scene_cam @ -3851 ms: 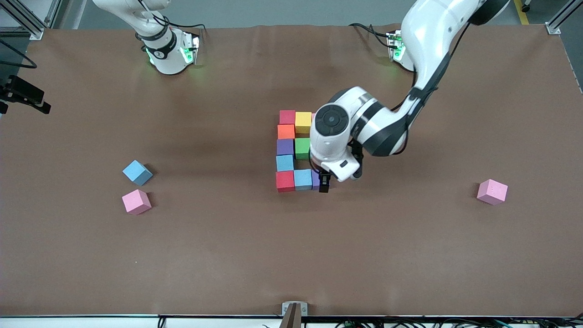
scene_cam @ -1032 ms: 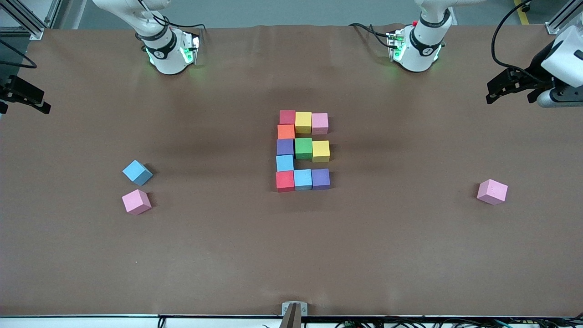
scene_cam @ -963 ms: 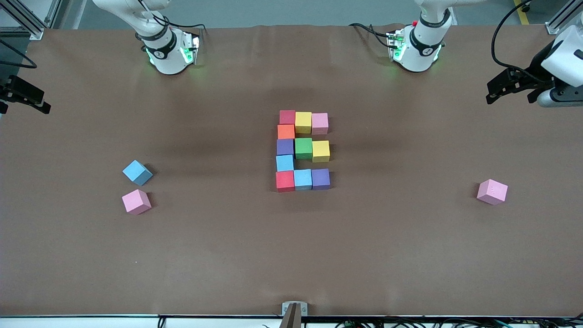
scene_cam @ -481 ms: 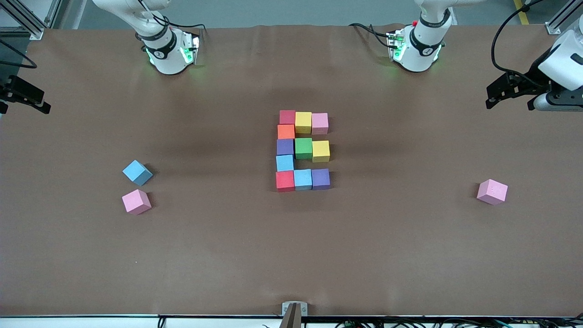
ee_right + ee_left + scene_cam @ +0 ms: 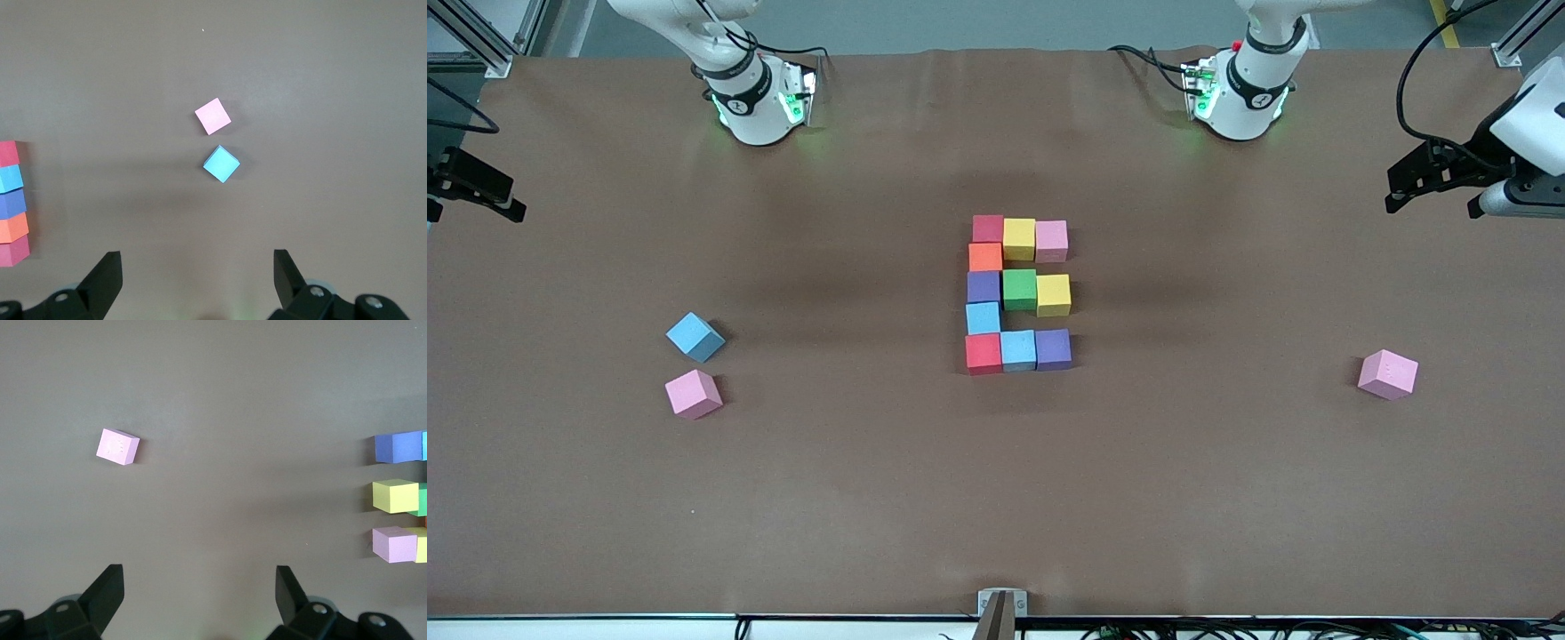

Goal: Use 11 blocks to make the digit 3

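Note:
The digit 3 [image 5: 1018, 292] lies at the table's middle. Its five-cube bar runs from a red block [image 5: 987, 228] through orange [image 5: 985, 257], purple [image 5: 983, 286] and light blue [image 5: 983, 317] to another red [image 5: 983, 353]. Three arms point toward the left arm's end, tipped by a pink block [image 5: 1051, 240], a yellow one [image 5: 1053, 294] and a purple one [image 5: 1053, 348]. My left gripper [image 5: 1430, 178] [image 5: 200, 577] hangs open and empty over the left arm's end of the table. My right gripper [image 5: 476, 187] [image 5: 198, 261] waits open and empty over the right arm's end.
A loose light blue block [image 5: 694, 336] [image 5: 221, 164] and a pink block [image 5: 692, 394] [image 5: 213, 116] lie close together toward the right arm's end. Another pink block [image 5: 1387, 374] [image 5: 118, 447] lies alone toward the left arm's end.
The left arm, earlier over the figure's purple end block, has pulled away to its end of the table and now holds still. The right arm and the blocks have not moved.

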Controlling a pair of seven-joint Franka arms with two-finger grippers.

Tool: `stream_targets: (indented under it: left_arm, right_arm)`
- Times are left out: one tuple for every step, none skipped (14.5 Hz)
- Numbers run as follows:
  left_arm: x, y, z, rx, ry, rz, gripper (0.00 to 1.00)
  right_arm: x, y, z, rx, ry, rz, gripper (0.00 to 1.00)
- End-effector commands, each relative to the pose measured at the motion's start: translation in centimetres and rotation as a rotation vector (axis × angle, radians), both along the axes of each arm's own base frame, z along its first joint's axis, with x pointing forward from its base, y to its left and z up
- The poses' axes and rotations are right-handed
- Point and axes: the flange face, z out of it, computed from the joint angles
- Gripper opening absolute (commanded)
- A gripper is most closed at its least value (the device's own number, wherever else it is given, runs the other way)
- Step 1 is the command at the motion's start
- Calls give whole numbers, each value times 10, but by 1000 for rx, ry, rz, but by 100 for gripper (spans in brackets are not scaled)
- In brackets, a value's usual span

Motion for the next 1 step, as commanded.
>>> stream_targets:
  left_arm:
    - [1,-6,7,16,13,-22,100]
  right_arm:
    - [0,0,2,-4,-4,9,100]
